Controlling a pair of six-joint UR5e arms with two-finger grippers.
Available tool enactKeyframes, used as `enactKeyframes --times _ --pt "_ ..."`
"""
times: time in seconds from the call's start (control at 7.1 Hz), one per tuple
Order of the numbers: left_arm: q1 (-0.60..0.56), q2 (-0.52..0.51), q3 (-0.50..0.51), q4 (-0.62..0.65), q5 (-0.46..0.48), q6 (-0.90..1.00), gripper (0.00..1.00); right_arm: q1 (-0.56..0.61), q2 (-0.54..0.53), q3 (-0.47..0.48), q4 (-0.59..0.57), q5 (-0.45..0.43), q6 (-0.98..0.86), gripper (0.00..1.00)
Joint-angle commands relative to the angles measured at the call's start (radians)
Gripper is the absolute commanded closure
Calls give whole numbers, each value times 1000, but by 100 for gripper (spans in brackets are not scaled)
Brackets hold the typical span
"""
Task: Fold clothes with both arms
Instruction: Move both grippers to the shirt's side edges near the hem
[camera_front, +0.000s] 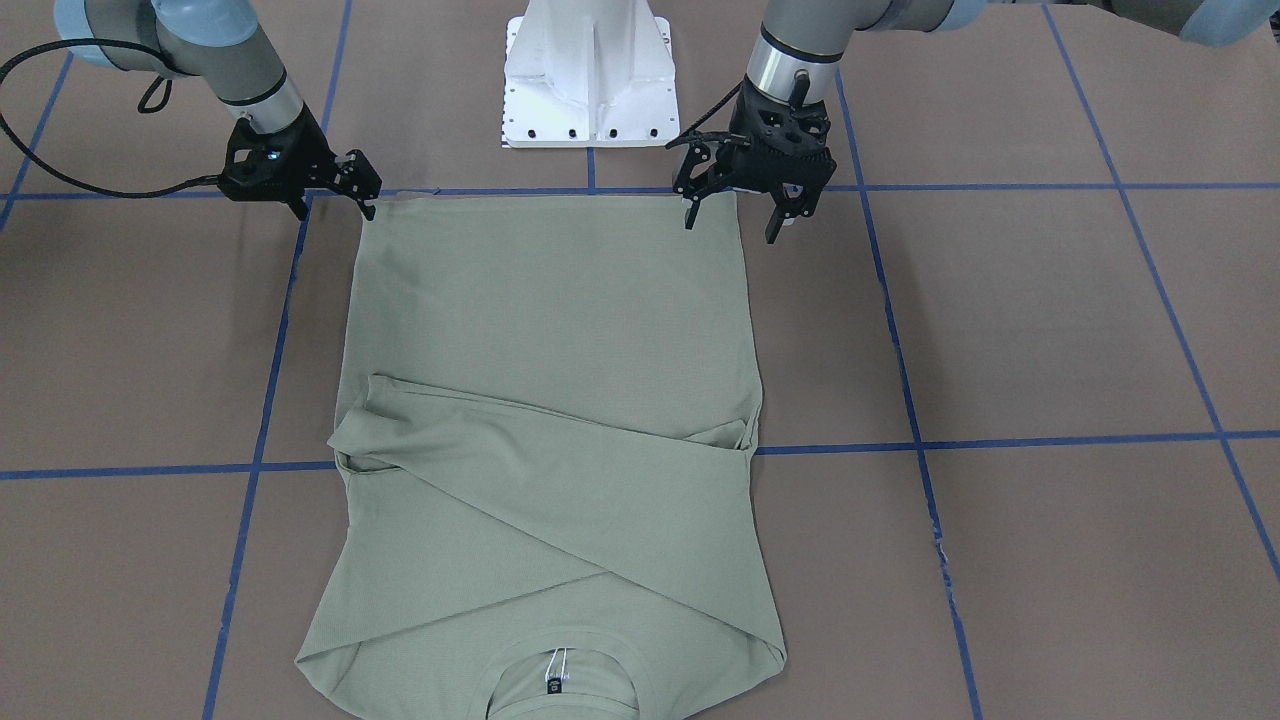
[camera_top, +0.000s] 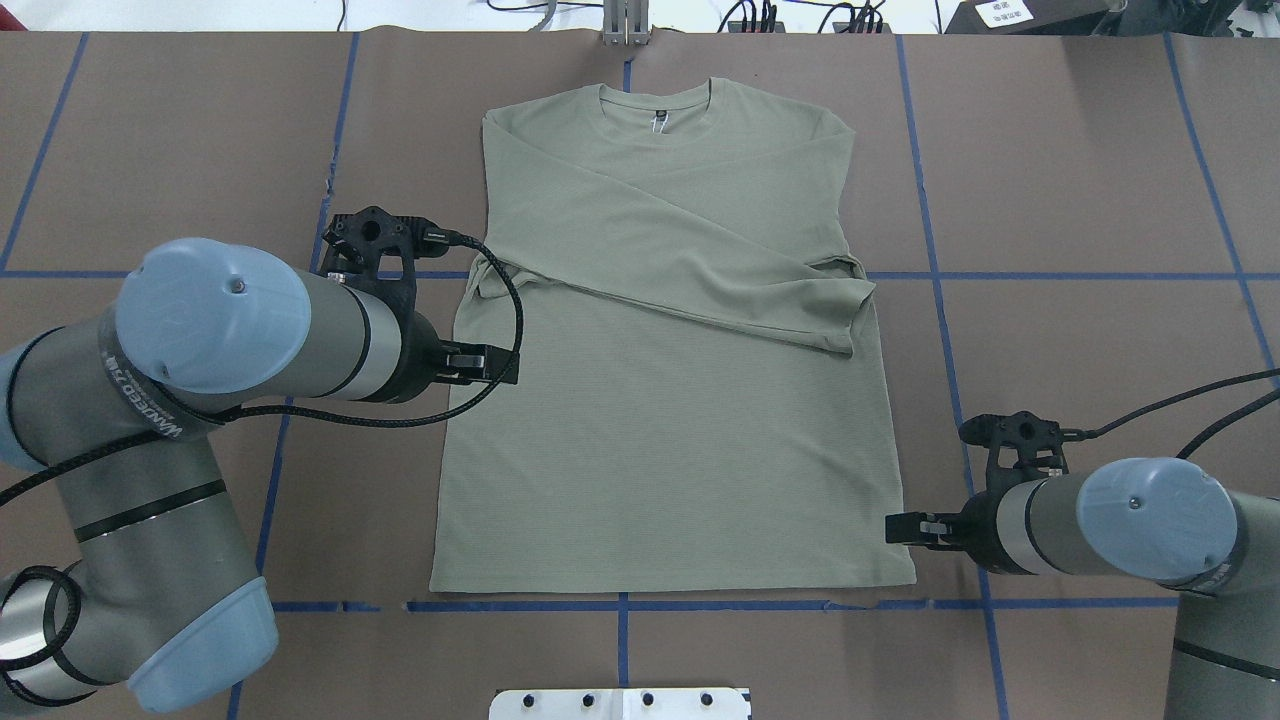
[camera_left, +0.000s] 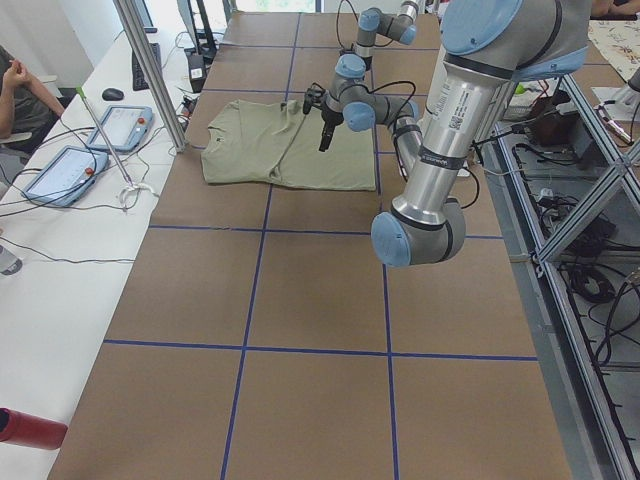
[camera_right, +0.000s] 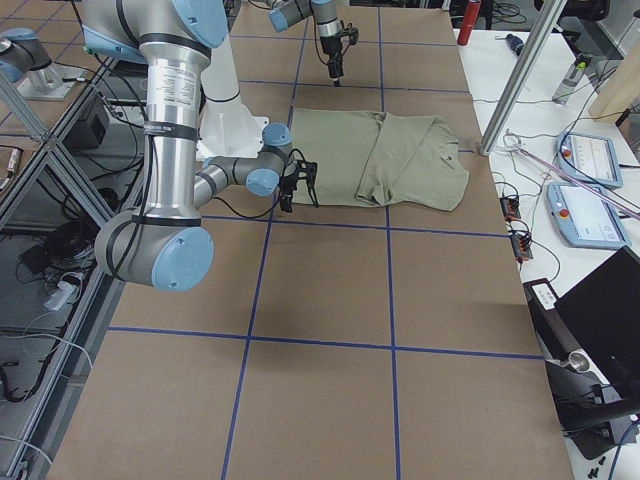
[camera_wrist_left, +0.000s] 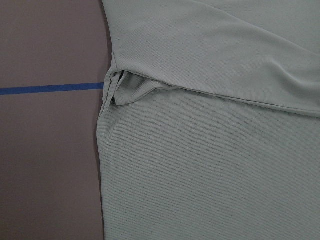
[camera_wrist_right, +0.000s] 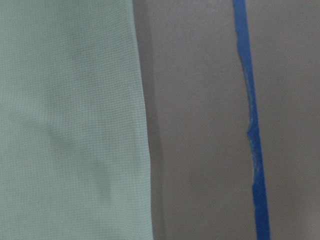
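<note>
The pale sage-green shirt lies flat on the brown table, with both long sleeves folded across its body, the neck label at the far end and the hem toward the robot. It also shows in the overhead view. My left gripper hangs open and empty above the shirt's left edge; its wrist view shows the folded sleeve at the armpit. My right gripper is open and empty, low beside the right hem corner. Its wrist view shows the shirt's edge next to blue tape.
The white pedestal base stands just behind the hem. Blue tape lines cross the brown table cover. In the exterior right view a side table holds tablets beyond the shirt's neck end, beside a metal post.
</note>
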Motion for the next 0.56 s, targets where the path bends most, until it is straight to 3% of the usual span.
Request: enactKeyframes --times 0.0,0.42 --pt "0 9 -3 0 0 -1 0 -22 84 -2 -132 -7 1 6" --pt "-1 11 -5 0 0 -1 0 -33 91 -15 -136 -4 -5 11"
